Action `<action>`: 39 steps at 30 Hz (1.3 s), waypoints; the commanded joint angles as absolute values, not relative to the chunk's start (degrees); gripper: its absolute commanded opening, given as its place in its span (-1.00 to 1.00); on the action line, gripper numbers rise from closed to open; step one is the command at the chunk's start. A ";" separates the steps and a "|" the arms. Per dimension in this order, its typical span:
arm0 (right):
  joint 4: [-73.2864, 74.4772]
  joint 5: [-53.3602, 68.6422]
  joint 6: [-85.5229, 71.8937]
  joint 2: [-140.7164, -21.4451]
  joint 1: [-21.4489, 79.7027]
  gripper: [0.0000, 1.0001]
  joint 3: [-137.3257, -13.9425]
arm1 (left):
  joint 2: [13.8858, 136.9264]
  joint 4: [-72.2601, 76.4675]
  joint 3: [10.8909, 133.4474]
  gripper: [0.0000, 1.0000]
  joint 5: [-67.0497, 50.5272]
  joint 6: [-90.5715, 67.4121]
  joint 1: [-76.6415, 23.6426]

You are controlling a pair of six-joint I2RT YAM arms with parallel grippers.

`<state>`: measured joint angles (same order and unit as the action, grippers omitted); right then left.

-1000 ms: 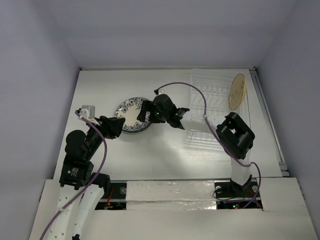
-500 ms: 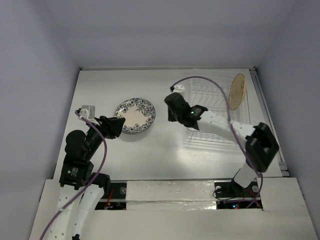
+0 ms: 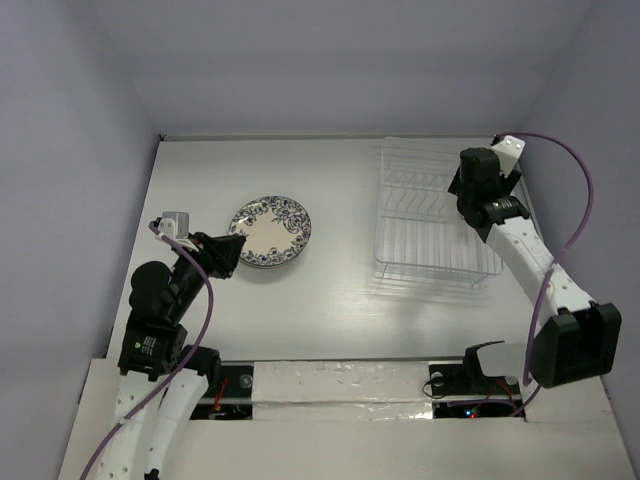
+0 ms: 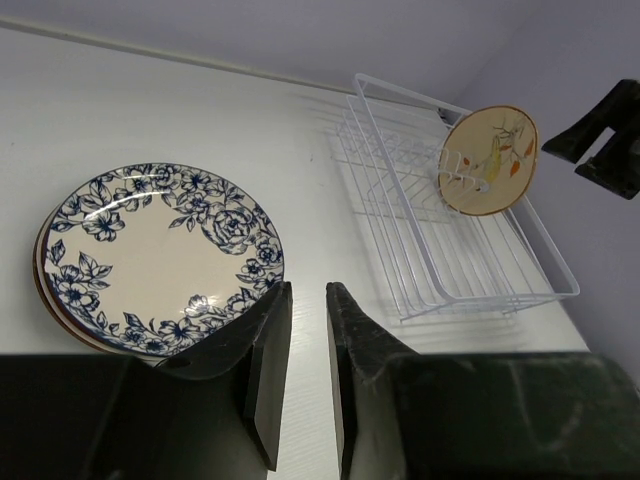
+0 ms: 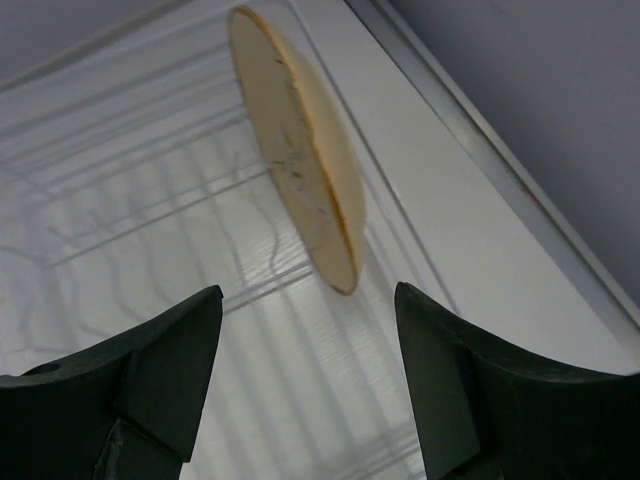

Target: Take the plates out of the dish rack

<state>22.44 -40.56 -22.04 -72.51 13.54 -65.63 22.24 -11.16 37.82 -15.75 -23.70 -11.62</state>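
Since the tan plate (image 5: 300, 150) stands upright in the rack (image 3: 430, 265), I hold my right hand (image 5: 307, 300) wide, lined up on its rim to pinch it; my left hand (image 4: 307, 300) hovers slightly open by the stack (image 4: 150, 250).

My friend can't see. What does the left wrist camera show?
A white plate with blue flowers tops a small stack on the left. On the right, one tan plate stands on edge in a white wire rack. The left gripper sits below, jaws slightly open, empty.

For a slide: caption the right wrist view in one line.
Open right claw faces the lone tan plate standing in the white wire dish rack.
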 commanded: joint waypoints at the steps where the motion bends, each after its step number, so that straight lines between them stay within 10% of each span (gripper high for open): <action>1: 21.72 -37.90 -18.81 -78.21 8.62 0.50 -66.26 | 21.80 -9.76 37.09 -0.64 -15.12 -24.08 -12.04; 22: 23.64 -43.60 -14.50 -96.94 4.57 -0.22 -77.96 | 21.62 -10.20 37.44 -0.56 -14.41 -23.91 -12.57; 30: 23.82 -46.22 -14.42 -95.54 4.57 -0.97 -76.99 | 21.35 -10.37 37.44 -0.55 -14.06 -23.91 -12.57; 39: 22.42 -49.56 -11.52 -85.26 7.37 -1.00 -75.59 | 21.44 -10.11 37.44 -0.54 -14.50 -23.91 -12.57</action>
<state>26.83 -43.33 -12.19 -93.19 5.43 -74.50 21.63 -11.99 37.82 -14.50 -23.70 -12.32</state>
